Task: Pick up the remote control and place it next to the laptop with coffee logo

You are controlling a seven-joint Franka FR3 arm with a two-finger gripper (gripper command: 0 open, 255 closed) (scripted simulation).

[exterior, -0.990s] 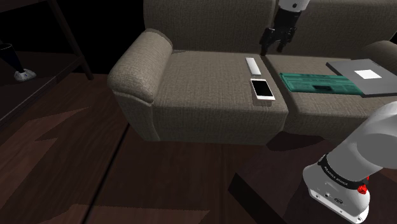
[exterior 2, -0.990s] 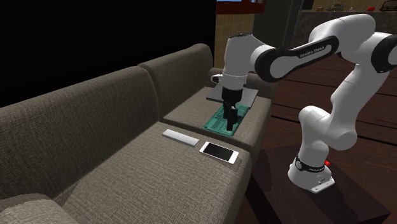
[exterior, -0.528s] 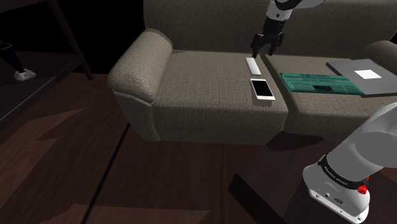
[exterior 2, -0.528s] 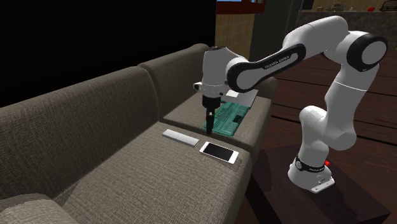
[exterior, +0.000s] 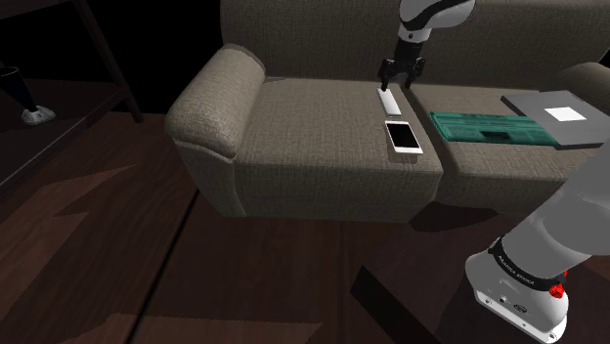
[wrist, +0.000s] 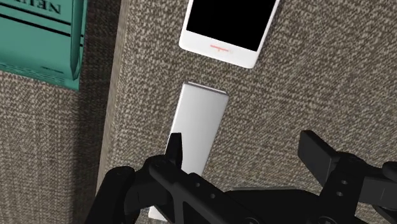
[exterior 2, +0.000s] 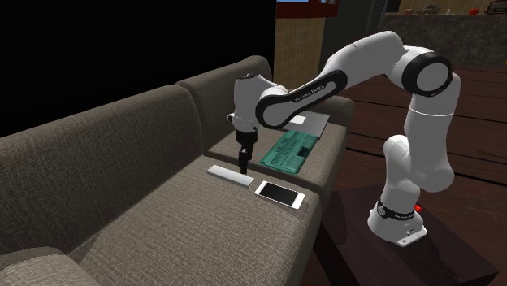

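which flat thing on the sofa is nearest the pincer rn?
The slim grey remote, right under the open pincer. The black-screened phone lies just past it; the green box and laptop sit on the next cushion.

A pale grey, plain remote (wrist: 198,130) lies flat on the brown woven sofa cushion (wrist: 318,83). Just beyond the remote's far short end, apart from it by a strip of fabric, lies a white phone (wrist: 230,28) with a black screen, roughly in line with the remote. The pincer (wrist: 243,145) hangs over the remote's near half with its black fingers spread wide. One fingertip (wrist: 175,145) overlaps the remote's long edge, the other sits beside the remote over bare fabric. Across a dark cushion seam from the remote lies a teal flat object (wrist: 38,38) with dark lettering.
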